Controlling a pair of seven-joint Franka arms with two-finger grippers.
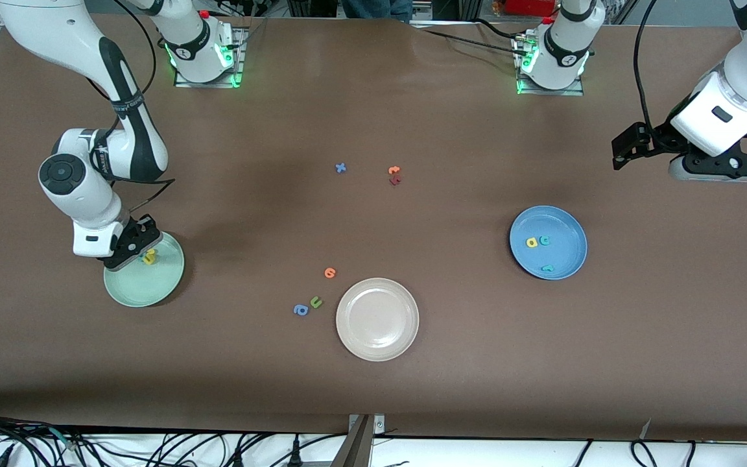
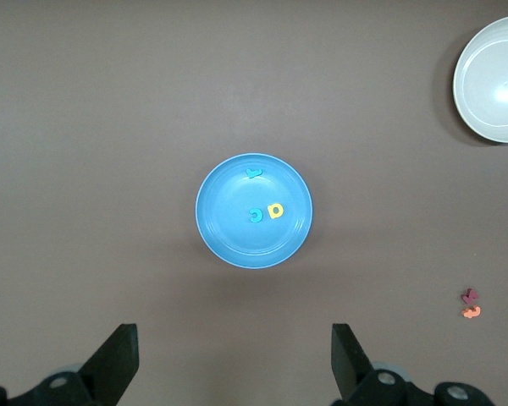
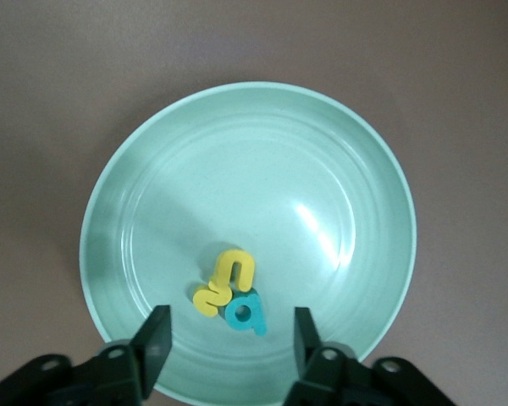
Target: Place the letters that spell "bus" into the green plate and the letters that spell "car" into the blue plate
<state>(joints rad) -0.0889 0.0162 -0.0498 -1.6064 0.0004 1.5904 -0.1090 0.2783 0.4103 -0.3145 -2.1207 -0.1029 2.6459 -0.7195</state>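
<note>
Right wrist view gives us the round pale mint-green plate (image 3: 247, 245) with three tiny foam letters bunched together in it: a yellow "u" (image 3: 236, 267), a yellow "s" (image 3: 210, 299) touching it, and a teal "b" (image 3: 245, 315) against both; the cluster's long axis runs slantwise across the plate's floor. We see the right end effector (image 3: 230, 345) hanging just over these letters, its fingers parted and gripping nothing. On the front view this plate lies at the right arm's end of the brown tabletop (image 1: 373, 402).

We count three more letters in the round medium-blue plate (image 1: 565, 228) toward the left arm's end: a yellow "a" (image 1: 532, 243) just beside a teal "c" (image 1: 545, 240), and a teal "r" (image 1: 547, 268) apart from them, nearer the front camera. The left end effector (image 2: 234, 359) waits high over the tabletop near that plate, jaws wide and empty.

One round cream-white plate (image 1: 377, 319) holds nothing; six loose letters lie on the tabletop.
</note>
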